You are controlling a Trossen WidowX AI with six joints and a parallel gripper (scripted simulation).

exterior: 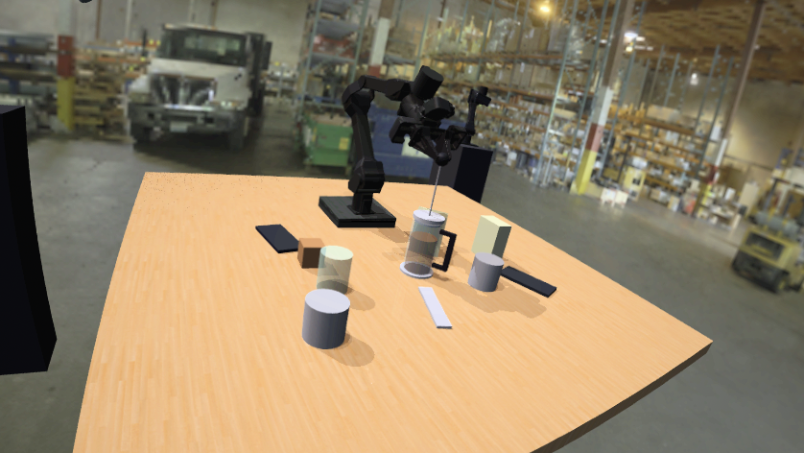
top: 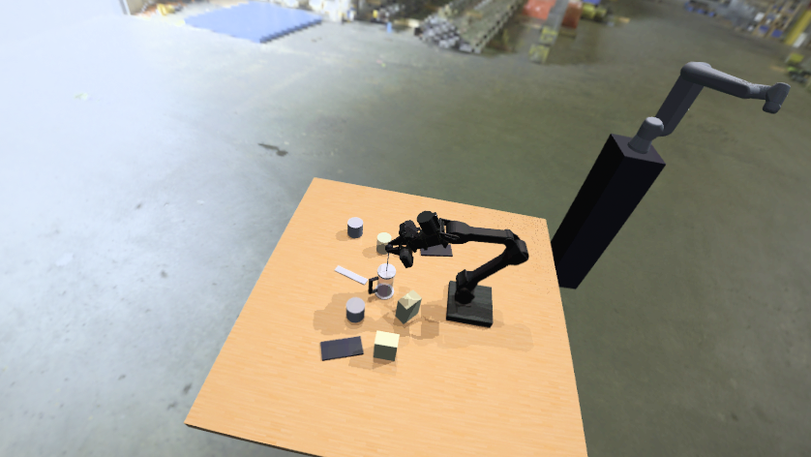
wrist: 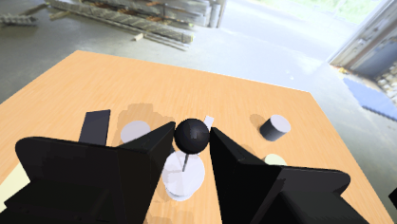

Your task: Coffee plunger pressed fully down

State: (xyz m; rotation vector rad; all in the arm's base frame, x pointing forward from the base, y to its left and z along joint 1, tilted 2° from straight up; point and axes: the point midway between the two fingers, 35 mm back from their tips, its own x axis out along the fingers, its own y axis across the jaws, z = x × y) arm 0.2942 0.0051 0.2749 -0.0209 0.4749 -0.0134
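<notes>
The black gripper (wrist: 192, 142) is clamped on the round black knob (wrist: 191, 135) at the top of the plunger, one finger (wrist: 154, 142) pressed against each side. A thin rod (exterior: 434, 191) runs straight down from the knob into the glass coffee press (exterior: 422, 243), which stands upright near the middle of the wooden table (exterior: 224, 382), its black handle (exterior: 447, 250) pointing sideways. The rod is fully raised above the lid. Just beside the press lie a flat white strip (exterior: 435, 306) and a grey cylinder (exterior: 485, 272). The arm's base (exterior: 357, 212) sits towards the far edge
</notes>
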